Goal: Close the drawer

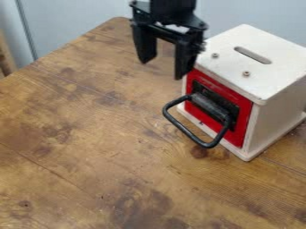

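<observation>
The red drawer (241, 120) sits in the white wooden casing (263, 70) at the right of the table, its front almost flush with the casing. A black plate (212, 103) covers part of its face, and a large black wire loop handle (191, 123) sticks out forward above the tabletop. My black gripper (164, 57) points down by the casing's left corner, above and behind the handle. Its two fingers stand wide open with nothing between them, and it touches neither the drawer nor the casing.
The casing has a slot in its top (252, 55). The worn wooden table (84, 143) stretches left and forward of the drawer. A pale wall and the table's back edge lie behind the gripper.
</observation>
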